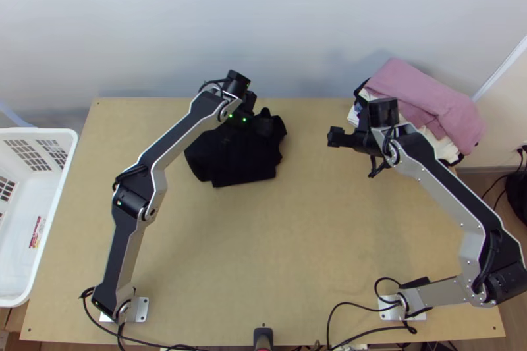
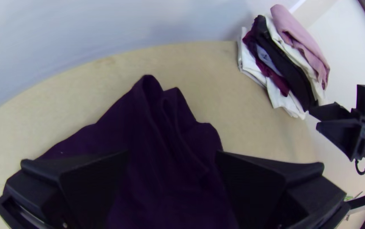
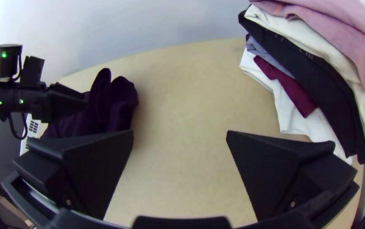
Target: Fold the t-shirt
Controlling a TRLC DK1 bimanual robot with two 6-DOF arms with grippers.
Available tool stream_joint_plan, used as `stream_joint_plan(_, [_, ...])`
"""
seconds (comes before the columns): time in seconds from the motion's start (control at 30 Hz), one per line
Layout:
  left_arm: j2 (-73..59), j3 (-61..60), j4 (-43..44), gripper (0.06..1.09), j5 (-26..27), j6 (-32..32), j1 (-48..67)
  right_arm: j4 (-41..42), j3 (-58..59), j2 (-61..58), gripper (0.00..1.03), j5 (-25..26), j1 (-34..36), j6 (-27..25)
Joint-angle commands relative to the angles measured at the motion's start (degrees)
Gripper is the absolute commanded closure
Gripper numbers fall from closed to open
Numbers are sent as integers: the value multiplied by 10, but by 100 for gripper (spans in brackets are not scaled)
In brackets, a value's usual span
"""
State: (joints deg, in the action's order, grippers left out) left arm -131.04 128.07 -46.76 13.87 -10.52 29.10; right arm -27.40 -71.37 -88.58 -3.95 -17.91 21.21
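Scanning the white plastic basket (image 1: 39,131), we find red print (image 1: 36,232) too small to read. The bunched dark cloth t-shirt (image 1: 237,161) lies on the light wooden counter (image 1: 309,219), between and beyond our left gripper's (image 1: 265,126) wide-spread fingers (image 2: 263,182). Our right gripper's (image 1: 334,137) fingers (image 3: 271,169) stand wide, well apart from it.

Top view downward; nearer wrist views share clothes stack (image 3: 318,76)

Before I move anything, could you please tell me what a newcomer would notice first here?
Probably the pile of clothes, topped in pink, at the far right corner of the table. Next, the dark, rumpled t-shirt near the far edge, with the open left hand over it. Then the white basket at the left edge.
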Motion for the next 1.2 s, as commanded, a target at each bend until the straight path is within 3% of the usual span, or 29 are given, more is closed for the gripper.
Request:
stream_joint_plan(0.0, [53,17,3,10,-1,-12,-12,11,19,2,4,-4,-12,16])
stream_joint_plan(0.13, [87,16,-9,10,0,-10,-39,12,21,-5,4,-4,-19,20])
stream_joint_plan(0.23, [91,12,-52,10,-2,27,-63,25,26,-6,4,-4,-21,23])
stream_joint_plan(0.43, [109,-63,-105,10,-76,119,-113,35,32,-11,4,-4,-23,27])
stream_joint_plan(0.6, [142,-149,-112,10,-104,176,-126,40,35,-12,4,-4,-30,28])
stream_joint_plan(0.8, [173,-277,-73,10,-130,218,-114,44,31,-15,4,-4,-37,29])
stream_joint_plan(0.97, [192,-403,12,10,-199,266,-103,44,35,-12,4,-4,-33,29])
stream_joint_plan(1.17, [214,-431,52,10,-214,280,-114,44,31,-10,4,-4,-27,26])
